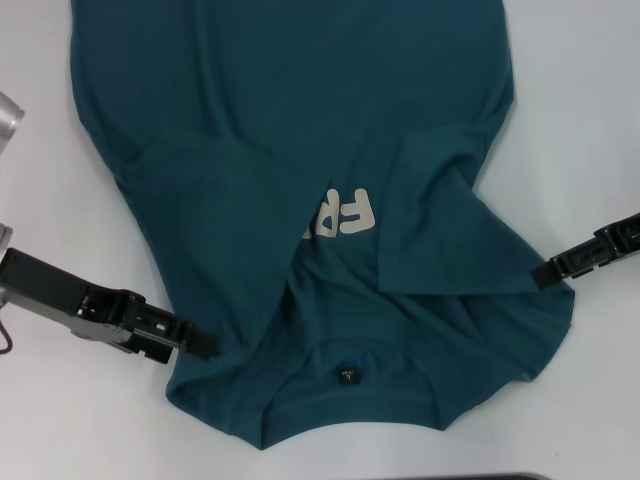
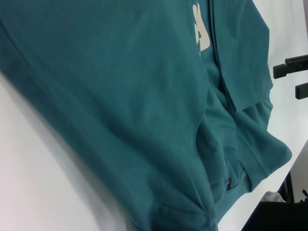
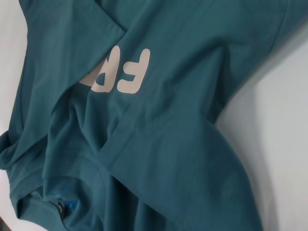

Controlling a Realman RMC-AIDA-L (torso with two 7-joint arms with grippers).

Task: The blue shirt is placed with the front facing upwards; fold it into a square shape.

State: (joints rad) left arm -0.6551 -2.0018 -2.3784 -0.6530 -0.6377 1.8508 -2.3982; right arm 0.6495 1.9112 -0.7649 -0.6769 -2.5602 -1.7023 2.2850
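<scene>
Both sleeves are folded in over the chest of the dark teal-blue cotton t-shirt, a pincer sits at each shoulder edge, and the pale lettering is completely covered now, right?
Not quite. The pale cream lettering is only partly covered: the head view shows only "FR" between the folded flaps. The rest holds: both sides of the dark teal-blue cotton t-shirt are folded in, with the left pincer and right pincer at its shoulder edges.

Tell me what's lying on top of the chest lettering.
Folded flaps of the blue shirt overlap the lettering from both sides; only "FR" shows. The remaining letters are covered.
</scene>
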